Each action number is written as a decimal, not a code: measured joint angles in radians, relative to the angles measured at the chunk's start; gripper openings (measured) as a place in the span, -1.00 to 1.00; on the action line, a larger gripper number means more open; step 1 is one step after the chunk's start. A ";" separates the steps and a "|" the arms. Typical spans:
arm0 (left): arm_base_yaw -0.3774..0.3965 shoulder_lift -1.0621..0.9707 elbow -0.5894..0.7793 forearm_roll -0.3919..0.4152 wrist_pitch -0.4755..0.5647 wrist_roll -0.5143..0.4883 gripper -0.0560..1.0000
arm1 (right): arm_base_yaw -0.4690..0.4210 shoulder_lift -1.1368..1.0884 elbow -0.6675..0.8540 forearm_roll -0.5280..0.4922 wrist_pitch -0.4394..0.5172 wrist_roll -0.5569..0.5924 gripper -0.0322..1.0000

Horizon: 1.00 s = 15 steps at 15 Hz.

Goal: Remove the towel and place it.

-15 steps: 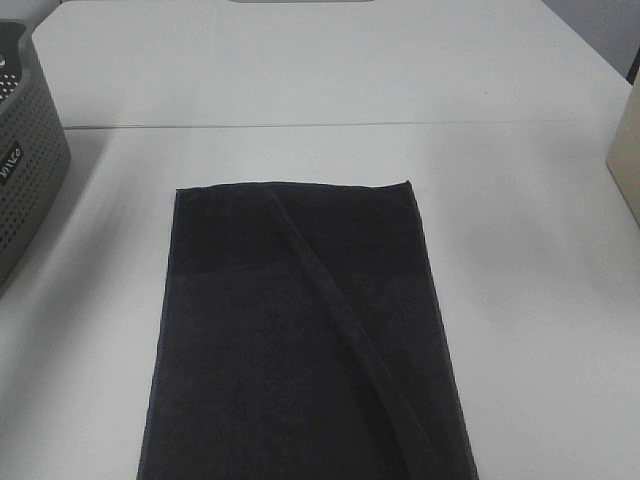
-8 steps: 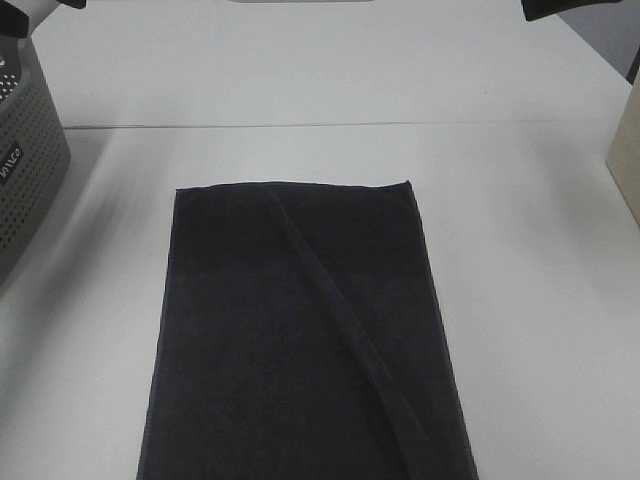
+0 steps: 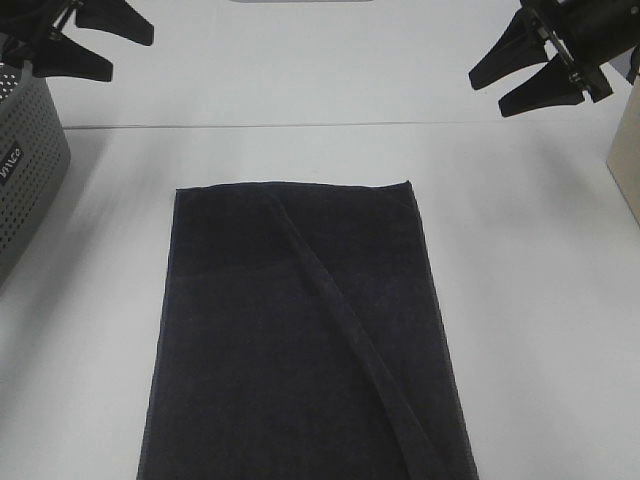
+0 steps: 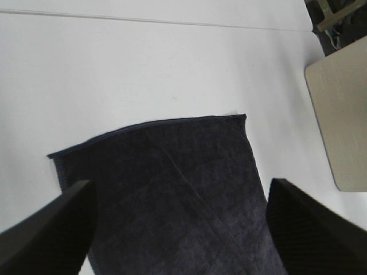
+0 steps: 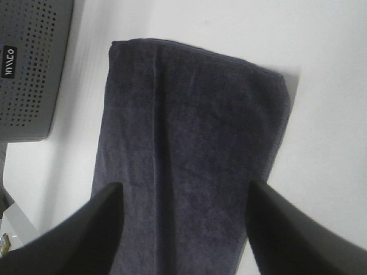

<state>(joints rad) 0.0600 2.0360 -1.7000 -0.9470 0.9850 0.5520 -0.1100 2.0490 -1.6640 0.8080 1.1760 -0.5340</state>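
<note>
While the towel (image 3: 300,340) lies flat, the left end effector (image 3: 130,52) and right end effector (image 3: 487,93) hang open.

The light was bright and even, and it seemed to come from above. The white table (image 3: 520,300) looked washed out, with almost no marks to see. The towel (image 3: 300,340) was so dark that its fluff hardly showed. A soft grey shadow lay on the table just beside the basket (image 3: 25,190). In the wrist views the fingers (image 4: 51,235) were big, black and blurry. The towel behind them looked sharper.
</note>
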 joint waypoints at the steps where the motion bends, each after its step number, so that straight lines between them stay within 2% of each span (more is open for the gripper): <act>1: -0.040 0.037 -0.057 0.058 0.005 -0.052 0.55 | 0.000 0.022 0.000 -0.003 -0.018 -0.001 0.24; 3: -0.112 0.112 -0.140 0.193 0.032 -0.152 0.55 | 0.000 0.051 0.000 -0.009 -0.042 -0.001 0.24; 4: -0.133 0.145 -0.165 0.212 0.051 -0.174 0.55 | 0.000 0.064 0.000 -0.010 -0.051 -0.003 0.24; 11: -0.096 0.305 -0.175 0.241 0.072 -0.190 0.55 | 0.000 0.144 -0.001 -0.029 -0.116 -0.063 0.24; 14: -0.079 0.346 -0.175 0.251 -0.006 -0.190 0.55 | 0.026 0.187 -0.022 -0.050 -0.213 -0.080 0.24; 15: -0.079 0.359 -0.175 0.268 -0.006 -0.191 0.55 | 0.037 0.212 -0.046 -0.053 -0.216 -0.078 0.24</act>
<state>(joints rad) -0.0190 2.3950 -1.8750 -0.6790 0.9790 0.3610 -0.0730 2.2610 -1.7100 0.7550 0.9600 -0.6120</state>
